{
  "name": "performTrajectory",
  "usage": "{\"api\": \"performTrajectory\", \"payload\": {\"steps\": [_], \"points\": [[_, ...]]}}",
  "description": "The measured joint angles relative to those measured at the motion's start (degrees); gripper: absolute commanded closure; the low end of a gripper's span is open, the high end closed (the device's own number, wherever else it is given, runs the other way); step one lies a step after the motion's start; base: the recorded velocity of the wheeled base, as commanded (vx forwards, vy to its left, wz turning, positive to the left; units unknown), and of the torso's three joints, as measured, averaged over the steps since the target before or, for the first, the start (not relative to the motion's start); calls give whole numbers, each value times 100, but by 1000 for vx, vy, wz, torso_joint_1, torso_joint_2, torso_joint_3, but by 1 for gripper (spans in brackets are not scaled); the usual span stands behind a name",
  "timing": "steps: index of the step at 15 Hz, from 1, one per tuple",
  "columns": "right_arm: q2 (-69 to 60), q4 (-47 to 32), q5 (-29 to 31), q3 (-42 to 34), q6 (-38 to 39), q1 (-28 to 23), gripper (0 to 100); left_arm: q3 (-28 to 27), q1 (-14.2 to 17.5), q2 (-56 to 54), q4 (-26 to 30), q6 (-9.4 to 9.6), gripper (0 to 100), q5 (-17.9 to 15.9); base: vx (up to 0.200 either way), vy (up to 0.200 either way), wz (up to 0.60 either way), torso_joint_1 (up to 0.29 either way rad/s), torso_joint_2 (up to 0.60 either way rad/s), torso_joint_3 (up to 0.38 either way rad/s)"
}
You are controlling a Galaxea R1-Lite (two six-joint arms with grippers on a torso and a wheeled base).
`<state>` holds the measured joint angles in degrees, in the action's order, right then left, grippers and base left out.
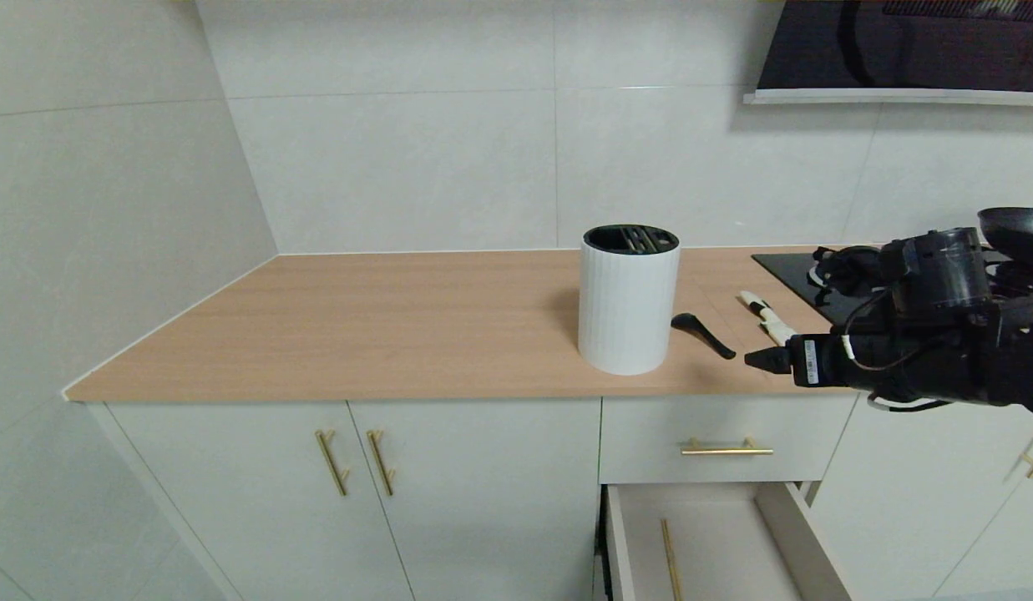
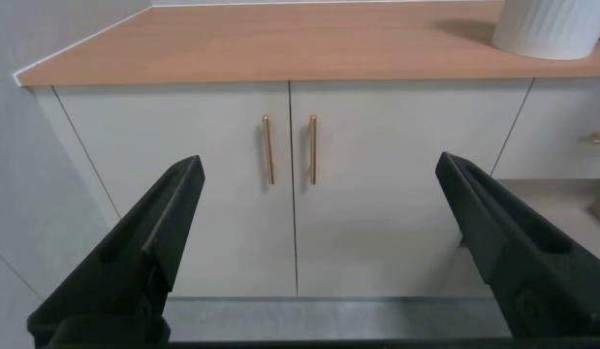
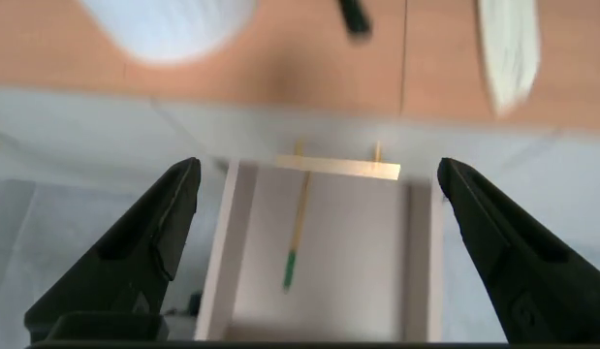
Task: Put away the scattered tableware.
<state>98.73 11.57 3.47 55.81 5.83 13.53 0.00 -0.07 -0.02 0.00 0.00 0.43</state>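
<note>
A black spoon (image 1: 701, 334) lies on the wooden counter (image 1: 399, 325) just right of the white ribbed utensil holder (image 1: 629, 300). A white-handled utensil (image 1: 767, 315) lies further right. My right gripper (image 1: 767, 361) hovers open and holding nothing at the counter's front edge, above the open drawer (image 1: 783, 534). In the right wrist view the right gripper (image 3: 314, 252) looks down into the drawer (image 3: 358, 281), where a wooden stick with a green tip (image 3: 295, 242) lies. The spoon (image 3: 353, 15) and the white utensil (image 3: 508, 48) lie beyond it. My left gripper (image 2: 319, 242) is open and low, facing the cabinet doors (image 2: 290, 184).
A black hob (image 1: 804, 280) with a dark pan (image 1: 1017, 229) sits at the counter's right end. A shut drawer with a gold handle (image 1: 726, 451) is just above the open one. The counter left of the holder is bare wood, with tiled walls behind and to the left.
</note>
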Motion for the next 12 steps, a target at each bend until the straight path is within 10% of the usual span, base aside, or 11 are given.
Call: {"api": "performTrajectory", "payload": {"steps": [12], "points": [[2558, 26, -2005, 2909, -1579, -719, 0, 0, -2, 0, 0, 0, 0, 0, 0, 0, 0, 0, 0, 0]]}}
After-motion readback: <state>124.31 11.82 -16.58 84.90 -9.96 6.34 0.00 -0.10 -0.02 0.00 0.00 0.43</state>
